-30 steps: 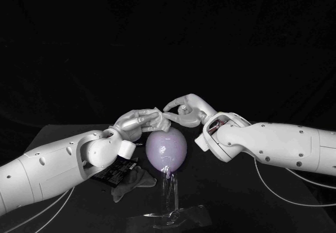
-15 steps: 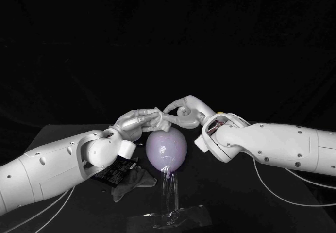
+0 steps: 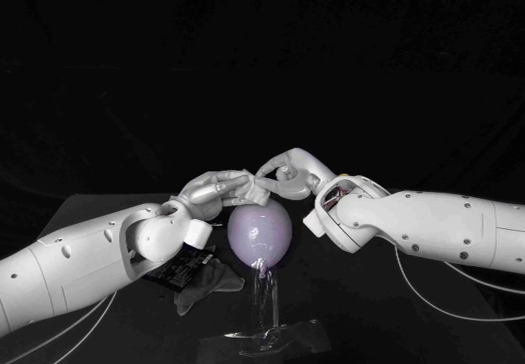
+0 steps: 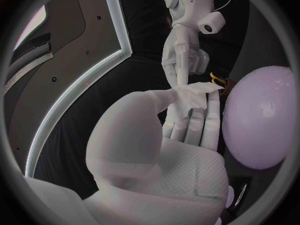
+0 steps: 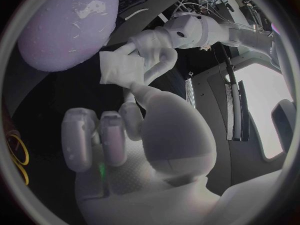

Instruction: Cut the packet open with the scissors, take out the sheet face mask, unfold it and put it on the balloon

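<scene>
- The counter (image 3: 361, 303) is black and matt. Behind it hangs a dark backdrop with nothing to make out in it.
- A lilac balloon (image 3: 259, 231) stands upright near the middle of the counter on a clear stand (image 3: 264, 299). The stand's see-through foot spreads out at the near edge.
- The folded white sheet mask (image 3: 253, 189) is in the air just above the top of the balloon, between the two hands and apart from the balloon's skin.
- The left hand (image 3: 213, 189) pinches the mask at its fingertips, with the fingers lying close together along the fold.
- The right hand (image 3: 287, 171) arches over from the other side. One fingertip is at the mask's upper edge and the other fingers are curled in toward the palm. I cannot tell whether it grips the sheet or only touches it.
- The dark packet (image 3: 180, 267) lies flat on the counter to the left of the balloon, half covered by the left forearm.
- A crumpled grey piece (image 3: 210, 282) lies against the packet's near corner, close to the stand. I cannot tell what it is.
- Both white forearms crowd in on the balloon from either side and hide the counter beneath them.
- The packet carries pale print on its dark face, too small to read.
</scene>
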Tool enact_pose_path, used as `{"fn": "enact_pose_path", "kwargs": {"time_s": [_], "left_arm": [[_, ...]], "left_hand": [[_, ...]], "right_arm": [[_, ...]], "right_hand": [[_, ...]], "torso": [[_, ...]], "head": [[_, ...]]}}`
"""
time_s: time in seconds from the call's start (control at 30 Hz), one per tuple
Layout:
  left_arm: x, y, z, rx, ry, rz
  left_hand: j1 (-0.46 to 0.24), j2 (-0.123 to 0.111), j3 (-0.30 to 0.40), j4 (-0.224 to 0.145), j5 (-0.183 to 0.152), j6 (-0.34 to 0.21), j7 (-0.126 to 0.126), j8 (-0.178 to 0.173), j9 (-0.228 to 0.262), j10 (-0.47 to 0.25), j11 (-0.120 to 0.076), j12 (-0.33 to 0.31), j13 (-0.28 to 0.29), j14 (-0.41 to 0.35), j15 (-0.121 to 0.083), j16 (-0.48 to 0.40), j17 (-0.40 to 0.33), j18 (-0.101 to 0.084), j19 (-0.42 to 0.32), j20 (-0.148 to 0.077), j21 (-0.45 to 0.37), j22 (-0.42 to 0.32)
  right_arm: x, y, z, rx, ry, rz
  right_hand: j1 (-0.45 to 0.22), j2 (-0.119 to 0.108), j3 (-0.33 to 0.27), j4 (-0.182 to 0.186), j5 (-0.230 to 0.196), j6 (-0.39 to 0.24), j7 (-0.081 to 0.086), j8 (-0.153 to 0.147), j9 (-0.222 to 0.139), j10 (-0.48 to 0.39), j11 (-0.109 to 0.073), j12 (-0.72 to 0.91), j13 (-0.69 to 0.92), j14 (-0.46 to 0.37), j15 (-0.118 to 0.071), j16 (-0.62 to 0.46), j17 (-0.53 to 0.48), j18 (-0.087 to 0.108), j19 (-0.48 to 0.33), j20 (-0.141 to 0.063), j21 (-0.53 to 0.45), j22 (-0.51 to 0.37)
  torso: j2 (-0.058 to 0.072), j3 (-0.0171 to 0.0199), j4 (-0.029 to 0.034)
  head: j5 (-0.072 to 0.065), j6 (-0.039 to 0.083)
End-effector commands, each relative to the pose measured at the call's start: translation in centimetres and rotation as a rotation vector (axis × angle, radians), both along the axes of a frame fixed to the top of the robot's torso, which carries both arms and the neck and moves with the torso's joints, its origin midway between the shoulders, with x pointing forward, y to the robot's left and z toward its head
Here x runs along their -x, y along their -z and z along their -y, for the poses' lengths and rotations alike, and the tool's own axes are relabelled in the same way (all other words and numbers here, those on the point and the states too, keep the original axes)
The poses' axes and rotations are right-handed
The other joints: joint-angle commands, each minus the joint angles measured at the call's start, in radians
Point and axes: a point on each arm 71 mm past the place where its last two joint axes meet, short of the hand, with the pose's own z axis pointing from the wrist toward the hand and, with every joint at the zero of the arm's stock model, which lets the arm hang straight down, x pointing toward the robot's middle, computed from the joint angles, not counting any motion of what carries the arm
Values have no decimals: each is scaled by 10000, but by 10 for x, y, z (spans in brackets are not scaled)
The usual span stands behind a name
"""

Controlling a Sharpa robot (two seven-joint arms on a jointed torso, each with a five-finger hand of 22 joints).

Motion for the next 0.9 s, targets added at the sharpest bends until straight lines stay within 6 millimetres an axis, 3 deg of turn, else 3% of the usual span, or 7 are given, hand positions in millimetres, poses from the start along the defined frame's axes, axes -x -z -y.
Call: {"fn": "enact_pose_path", "kwargs": {"time_s": [0.03, 0.9], "left_arm": [[0, -3, 2, 221, 151, 124], [-2, -3, -5, 129, -174, 170]], "left_hand": [[16, 100, 59, -18, 35, -64, -2, 58, 635, -57, 11, -36, -15, 11, -17, -60, -8, 119, -49, 14, -29, 3], [8, 88, 96, -65, 35, -110, 6, 163, 704, -23, 4, -29, -13, 28, -25, -60, -13, 128, -24, 6, -13, 10]], "right_arm": [[2, -1, -2, -27, -147, 211], [1, -2, 18, -105, 313, 265]], "right_hand": [[119, 92, 74, -55, 9, 107, -18, 93, 78, 181, -214, 56, 893, 1060, -75, 41, 2635, -174, 653, -69, 63, 2376], [117, 133, 289, -220, 9, 168, -72, 299, 210, 299, -270, 224, 997, 1060, -138, 41, 2635, -209, 721, -147, 213, 2420]], "torso": [[0, -1, 0], [-1, -1, 1]], "head": [[3, -4], [-6, -5]]}}
